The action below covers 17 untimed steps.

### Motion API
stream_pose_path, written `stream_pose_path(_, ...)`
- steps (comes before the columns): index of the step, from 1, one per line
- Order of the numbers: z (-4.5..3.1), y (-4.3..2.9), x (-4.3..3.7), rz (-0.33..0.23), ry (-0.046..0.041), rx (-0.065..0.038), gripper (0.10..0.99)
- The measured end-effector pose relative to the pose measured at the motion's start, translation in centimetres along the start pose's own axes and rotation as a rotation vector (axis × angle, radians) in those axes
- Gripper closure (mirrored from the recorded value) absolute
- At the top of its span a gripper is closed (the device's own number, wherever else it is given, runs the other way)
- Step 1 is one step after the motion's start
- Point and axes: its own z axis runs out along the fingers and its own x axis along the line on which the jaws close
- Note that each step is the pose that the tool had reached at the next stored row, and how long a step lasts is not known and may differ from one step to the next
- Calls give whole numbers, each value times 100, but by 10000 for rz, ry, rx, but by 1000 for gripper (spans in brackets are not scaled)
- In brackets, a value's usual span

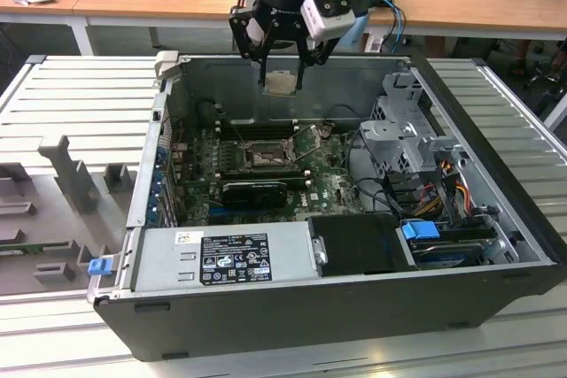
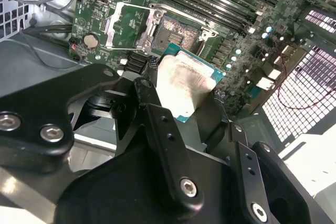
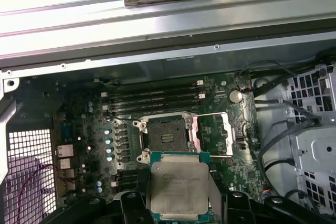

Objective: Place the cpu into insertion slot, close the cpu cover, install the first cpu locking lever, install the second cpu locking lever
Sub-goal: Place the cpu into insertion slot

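My gripper [image 1: 282,86] hangs above the back of the open computer case [image 1: 496,210], shut on the cpu [image 1: 282,83], a pale square chip held by its edges. In both wrist views the cpu [image 3: 178,187] [image 2: 181,85] sits between the black fingers [image 3: 130,205] [image 2: 152,103], well above the board. The insertion slot [image 3: 167,135] [image 2: 176,32] [image 1: 266,158] lies bare and dark on the motherboard below. The cpu cover [image 3: 212,135] [image 2: 128,24] is swung open, lying beside the slot.
Long black memory slots [image 3: 155,100] run beside the socket. A black graphics card [image 1: 252,190], a grey power supply [image 1: 226,258] and a metal drive cage [image 1: 403,139] with cables fill the case. The case lies on a ribbed grey table [image 1: 80,95].
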Motion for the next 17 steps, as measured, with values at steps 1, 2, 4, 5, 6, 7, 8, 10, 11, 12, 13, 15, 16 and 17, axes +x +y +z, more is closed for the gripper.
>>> stream_pose_path(1,0,0,0,25,-3,-1,557)
stream_pose_path(2,0,0,0,91,-8,-2,557)
stream_pose_path(4,1,0,0,245,-21,-6,557)
stream_pose_path(5,0,0,0,301,-25,-7,557)
stream_pose_path(6,0,0,0,368,-32,-8,557)
stream_pose_path(7,0,0,0,465,-39,-10,557)
stream_pose_path(8,0,0,0,524,-45,-11,557)
stream_pose_path(10,0,0,0,618,-53,-13,557)
stream_pose_path(11,0,0,0,658,-56,-13,557)
stream_pose_path(12,0,0,0,720,-62,-15,557)
stream_pose_path(13,0,0,0,809,-69,-17,557)
stream_pose_path(15,0,0,0,1046,-89,-22,557)
stream_pose_path(16,0,0,0,1139,-98,-23,557)
stream_pose_path(17,0,0,0,1191,-103,-24,557)
